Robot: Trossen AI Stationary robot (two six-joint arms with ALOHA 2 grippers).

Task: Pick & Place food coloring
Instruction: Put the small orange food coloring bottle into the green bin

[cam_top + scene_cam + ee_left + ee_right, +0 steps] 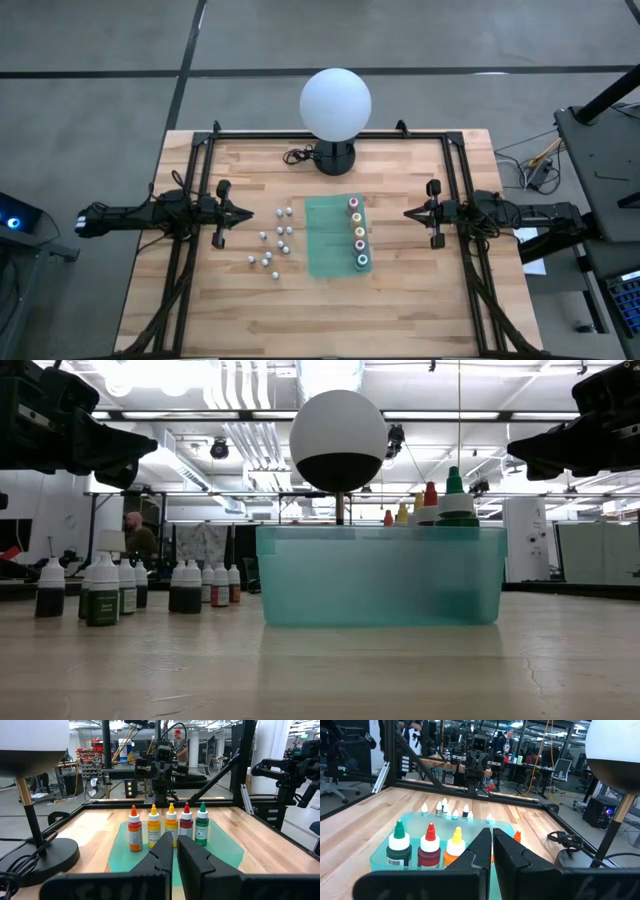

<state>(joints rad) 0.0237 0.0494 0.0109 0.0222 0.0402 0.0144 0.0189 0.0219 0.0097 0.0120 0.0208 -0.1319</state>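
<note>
Five food coloring bottles with coloured tops [357,235] stand in a row inside a translucent green tray [325,245], along its right side; in the left wrist view they read orange [134,829] through green [201,825]. Several smaller white-capped bottles [272,240] stand loose on the wood left of the tray [120,588]. My left gripper [248,213] hovers shut, left of the small bottles, pointing at the tray [175,849]. My right gripper [406,212] hovers shut, right of the tray, pointing at it [491,842].
A big white globe lamp [335,100] stands on a black base [333,157] at the far middle of the table, its cord [295,155] coiled beside it. A black metal frame [190,200] runs along both table sides. Bare wood lies near the table's near edge [330,320].
</note>
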